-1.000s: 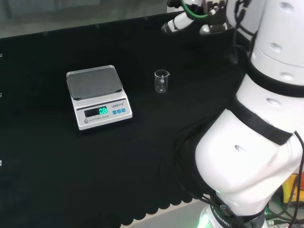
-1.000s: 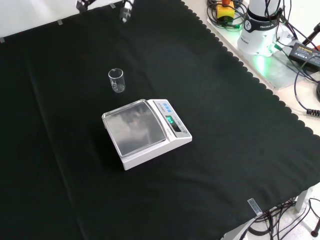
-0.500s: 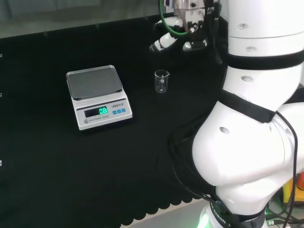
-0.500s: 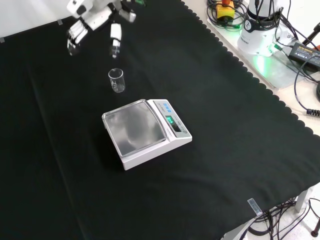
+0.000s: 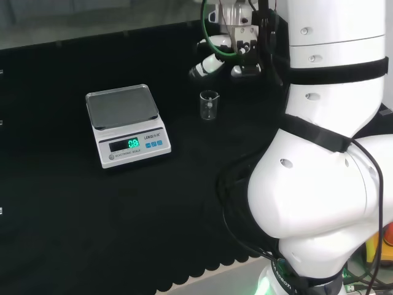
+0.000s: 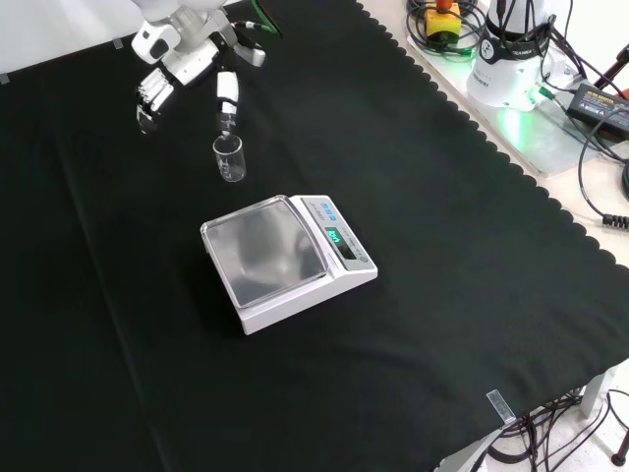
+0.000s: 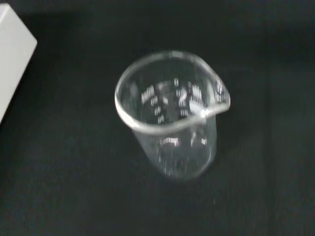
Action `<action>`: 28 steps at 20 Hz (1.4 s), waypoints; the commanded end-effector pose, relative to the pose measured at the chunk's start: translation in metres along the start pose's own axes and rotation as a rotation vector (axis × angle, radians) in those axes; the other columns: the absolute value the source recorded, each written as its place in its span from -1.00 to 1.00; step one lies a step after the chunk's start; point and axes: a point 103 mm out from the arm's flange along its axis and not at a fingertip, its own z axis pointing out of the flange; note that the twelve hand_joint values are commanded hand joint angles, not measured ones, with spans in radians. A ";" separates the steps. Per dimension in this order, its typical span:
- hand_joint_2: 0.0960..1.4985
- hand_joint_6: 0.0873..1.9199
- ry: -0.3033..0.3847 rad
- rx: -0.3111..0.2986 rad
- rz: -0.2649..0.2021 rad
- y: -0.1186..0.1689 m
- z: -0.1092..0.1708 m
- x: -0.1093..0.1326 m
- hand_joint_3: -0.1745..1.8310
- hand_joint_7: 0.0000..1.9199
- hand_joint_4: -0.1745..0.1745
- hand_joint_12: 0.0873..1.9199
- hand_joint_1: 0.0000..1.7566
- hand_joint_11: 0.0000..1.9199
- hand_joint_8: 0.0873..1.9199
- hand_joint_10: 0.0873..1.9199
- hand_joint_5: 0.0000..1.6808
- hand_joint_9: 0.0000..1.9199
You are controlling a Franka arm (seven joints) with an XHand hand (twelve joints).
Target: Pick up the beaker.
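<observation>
A small clear glass beaker (image 5: 209, 106) (image 6: 230, 158) (image 7: 170, 115) stands upright and empty on the black cloth, to the right of the scale in the head view. The black and white hand (image 5: 212, 61) (image 6: 187, 67) hangs just above and behind the beaker in the front view, its fingers straight and spread, pointing down. One finger (image 6: 226, 96) ends a little above the beaker's rim. Nothing is held, and the hand is apart from the glass. In the wrist view the beaker is close, with white print on its wall and a pouring lip.
A white electronic scale (image 5: 124, 123) (image 6: 285, 258) with a steel pan and a lit green display stands beside the beaker. Its corner (image 7: 12, 54) is in the wrist view. The arm's white links (image 5: 331, 141) rise at the right of the head view.
The hand has come down and toward the beaker from the far edge of the cloth. Its fingers now hang just above the glass. The beaker and scale have not moved.
</observation>
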 end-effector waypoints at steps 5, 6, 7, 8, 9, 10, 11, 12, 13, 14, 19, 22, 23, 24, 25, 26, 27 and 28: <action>-0.01 -1.00 0.027 0.061 0.002 -0.007 0.033 0.001 -0.80 -0.97 -0.39 0.60 -0.41 -0.97 -0.26 -0.28 -0.71 -1.00; -0.01 -1.00 0.029 0.069 0.004 -0.006 0.036 0.002 -0.80 -0.97 -0.39 0.60 -0.41 -0.97 -0.26 -0.28 -0.71 -1.00; -0.01 -1.00 0.032 0.074 0.002 -0.006 0.039 0.003 -0.80 -0.96 -0.39 0.60 -0.41 -0.97 -0.26 -0.28 -0.71 -1.00; -0.01 -1.00 0.035 0.080 0.001 -0.005 0.042 0.004 -0.80 -0.96 -0.39 0.60 -0.41 -0.97 -0.26 -0.28 -0.71 -1.00; -0.01 -1.00 0.036 0.088 0.002 -0.004 0.045 0.005 -0.80 -0.96 -0.39 0.60 -0.41 -0.97 -0.26 -0.28 -0.71 -1.00; -0.01 -1.00 0.040 0.096 0.004 -0.003 0.049 0.005 -0.80 -0.96 -0.39 0.60 -0.41 -0.97 -0.26 -0.28 -0.70 -1.00; -0.01 -1.00 0.036 0.105 -0.002 -0.002 0.053 0.007 -0.80 -0.96 -0.39 0.60 -0.41 -0.97 -0.26 -0.28 -0.70 -1.00; -0.01 -1.00 0.030 0.117 -0.004 -0.001 0.057 0.009 -0.80 -0.97 -0.39 0.60 -0.42 -0.97 -0.25 -0.28 -0.70 -1.00; -0.01 -1.00 0.027 0.127 -0.004 0.000 0.060 0.010 -0.81 -0.97 -0.39 0.60 -0.42 -0.97 -0.25 -0.28 -0.70 -1.00; -0.01 -1.00 0.039 0.130 -0.006 0.000 0.062 0.009 -0.81 -0.97 -0.39 0.60 -0.42 -0.97 -0.25 -0.28 -0.70 -1.00; -0.01 -1.00 0.035 0.142 0.007 -0.001 0.071 0.010 -0.81 -0.96 -0.41 0.59 -0.40 -0.95 -0.25 -0.27 -0.68 -1.00; -0.01 -1.00 0.026 0.132 0.030 0.001 0.074 0.013 -0.81 -0.90 -0.42 0.52 -0.37 -0.81 -0.23 -0.13 -0.63 -0.97; -0.01 -1.00 0.022 0.127 0.029 0.000 0.074 0.014 -0.81 -0.86 -0.42 0.49 -0.36 -0.75 -0.22 -0.11 -0.60 -0.93; -0.01 -1.00 0.017 0.123 0.028 -0.001 0.074 0.014 -0.81 -0.82 -0.43 0.45 -0.34 -0.69 -0.21 -0.11 -0.57 -0.87; 0.00 -1.00 0.011 0.121 0.029 -0.001 0.073 0.014 -0.80 -0.78 -0.45 0.41 -0.32 -0.60 -0.20 -0.12 -0.54 -0.80; 0.00 -1.00 0.000 0.118 0.039 -0.001 0.073 0.014 -0.80 -0.74 -0.46 0.37 -0.30 -0.52 -0.20 -0.14 -0.51 -0.73; 0.00 -1.00 -0.011 0.115 0.042 -0.002 0.072 0.015 -0.80 -0.70 -0.47 0.34 -0.27 -0.45 -0.19 -0.16 -0.49 -0.65; 0.00 -1.00 -0.021 0.114 0.045 -0.002 0.072 0.015 -0.80 -0.67 -0.48 0.30 -0.24 -0.39 -0.19 -0.19 -0.45 -0.58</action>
